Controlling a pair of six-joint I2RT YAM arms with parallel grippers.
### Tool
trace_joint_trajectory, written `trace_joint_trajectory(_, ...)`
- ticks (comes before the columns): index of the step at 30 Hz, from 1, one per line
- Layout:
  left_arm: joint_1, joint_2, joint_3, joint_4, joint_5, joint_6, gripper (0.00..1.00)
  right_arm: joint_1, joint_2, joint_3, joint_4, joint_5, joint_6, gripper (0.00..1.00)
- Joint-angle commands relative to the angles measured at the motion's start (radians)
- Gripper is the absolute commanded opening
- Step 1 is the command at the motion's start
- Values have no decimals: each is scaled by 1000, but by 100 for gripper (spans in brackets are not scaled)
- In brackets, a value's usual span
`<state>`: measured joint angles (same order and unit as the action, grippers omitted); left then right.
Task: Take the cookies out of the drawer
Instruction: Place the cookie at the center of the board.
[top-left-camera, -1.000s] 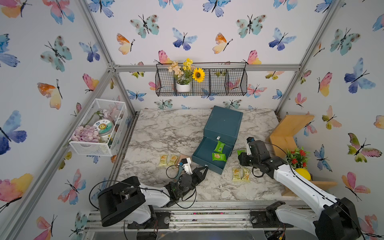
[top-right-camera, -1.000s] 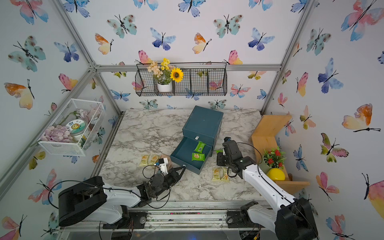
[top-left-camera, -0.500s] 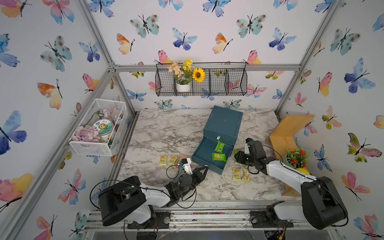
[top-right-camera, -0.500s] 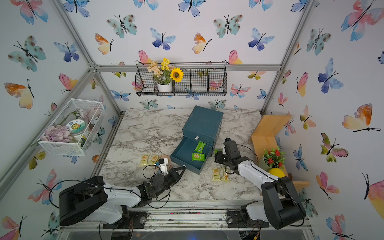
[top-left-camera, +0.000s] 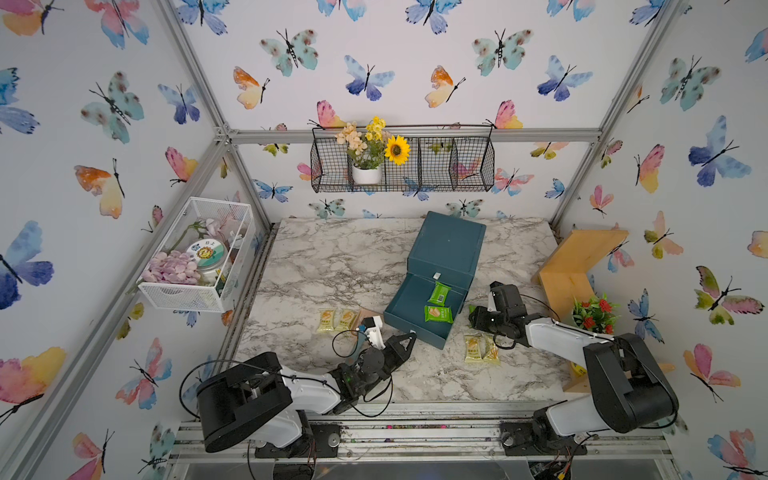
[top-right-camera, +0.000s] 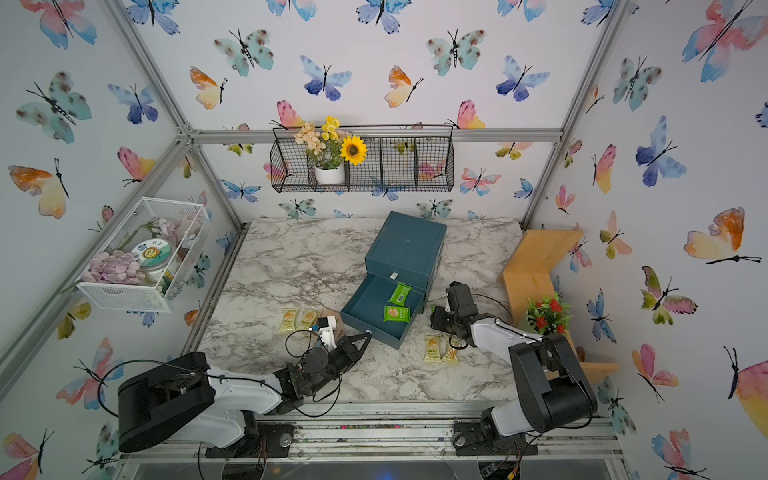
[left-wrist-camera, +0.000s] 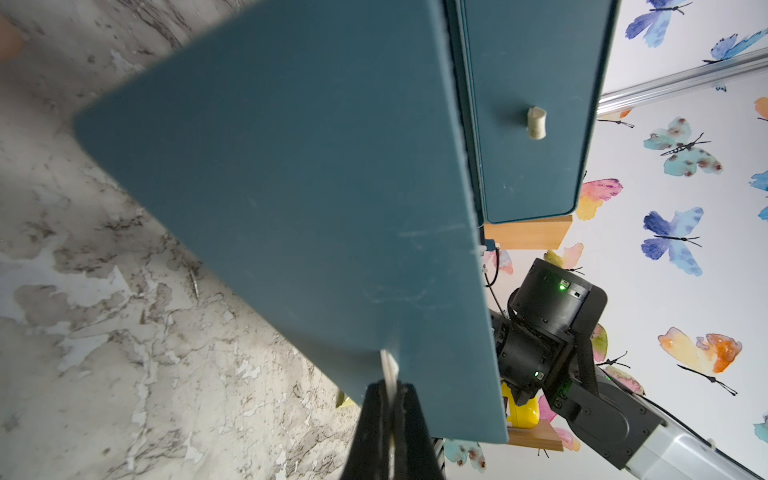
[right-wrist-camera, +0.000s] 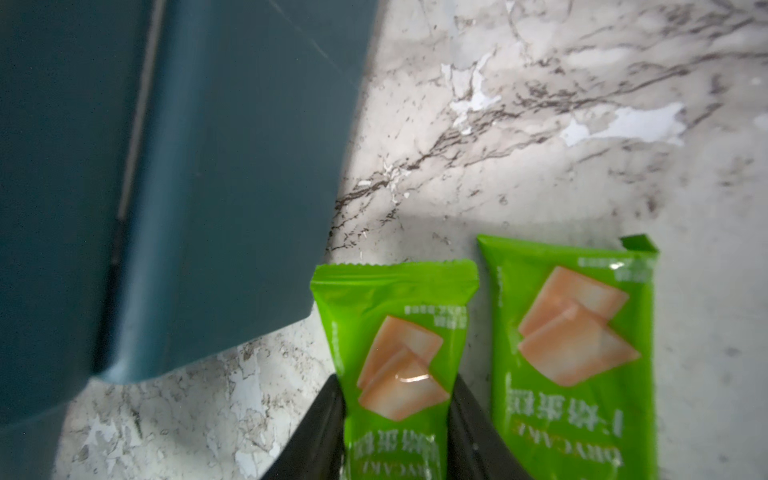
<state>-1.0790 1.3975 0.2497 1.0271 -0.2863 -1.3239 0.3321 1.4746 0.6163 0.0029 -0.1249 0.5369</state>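
The left pincer (left-wrist-camera: 388, 386), clamped shut on the drawer knob (left-wrist-camera: 389, 365), likely steadies the drawer (top-left-camera: 405, 301), which holds two green cookies (top-left-camera: 438, 314). The right pincer (right-wrist-camera: 395, 382) straddles a green packet (right-wrist-camera: 399, 328) on the table (right-wrist-camera: 582, 124) to the drawer's right; whether it grips, I cannot tell.

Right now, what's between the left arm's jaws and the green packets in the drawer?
Only the drawer's teal front wall; the green packets lie behind it. Both top views show it.

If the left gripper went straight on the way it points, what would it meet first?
The blue drawer front. The left gripper is shut on what looks like its pale knob, so the panel seems directly ahead.
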Motion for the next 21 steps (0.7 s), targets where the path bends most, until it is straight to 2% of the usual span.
trace_joint_trajectory(1, 8, -22, 5, 2, 11, 15, 0, -8, 16, 10, 5, 29, -17, 45)
trace_joint_trajectory(5, 7, -27, 2, -4, 9, 15, 0, -10, -22, 23, -38, 59, -34, 53)
trace_joint_trajectory(9, 7, -28, 2, -8, 11, 15, 0, -10, -116, 56, -139, 111, -62, 57)
trace_joint_trajectory(16, 6, -20, 6, -7, 24, 13, 0, -8, -302, 199, -340, 185, -146, 56)
trace_joint_trajectory(21, 4, -13, 8, -10, 27, 12, 0, 17, -315, 364, -479, 153, -165, 53)
